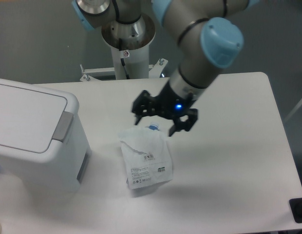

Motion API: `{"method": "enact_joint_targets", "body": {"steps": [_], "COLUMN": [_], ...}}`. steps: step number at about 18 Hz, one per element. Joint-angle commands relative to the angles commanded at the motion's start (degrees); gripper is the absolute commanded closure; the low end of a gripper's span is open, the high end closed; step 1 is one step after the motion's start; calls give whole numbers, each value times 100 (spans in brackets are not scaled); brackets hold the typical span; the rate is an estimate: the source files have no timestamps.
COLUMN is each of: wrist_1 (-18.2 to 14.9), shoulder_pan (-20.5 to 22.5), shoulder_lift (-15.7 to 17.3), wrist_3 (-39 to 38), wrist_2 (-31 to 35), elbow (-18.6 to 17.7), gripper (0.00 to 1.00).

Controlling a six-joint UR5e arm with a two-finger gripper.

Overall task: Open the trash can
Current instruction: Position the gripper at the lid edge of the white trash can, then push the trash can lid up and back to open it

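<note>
The trash can (pixel 34 139) is a large white boxy bin at the left of the table, with its flat lid closed and a grey push tab (pixel 63 126) on its right edge. My gripper (pixel 157 126) hangs over the middle of the table, well to the right of the bin and not touching it. Its black fingers (pixel 140 111) are spread open and hold nothing. It hovers high above the table.
The white pouch with a printed label lies on the table between the gripper and the front edge; something blue (pixel 152 128) shows at its top. The arm's white base post (pixel 127 53) stands at the table's back edge.
</note>
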Motion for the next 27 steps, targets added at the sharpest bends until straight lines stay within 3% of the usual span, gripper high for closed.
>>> {"method": "enact_joint_targets", "body": {"steps": [3,11,16,27], "wrist_1": [439,633,871,906], "shoulder_pan": [-395,-905,-941,-933], "shoulder_lift": [-9,52,184,167], "wrist_3": [-501,-958,-934,-889], "wrist_2": [-53,-132,-97,-53], "elbow": [-69,-175,-483,-527], "gripper": [0,0,0,0]}}
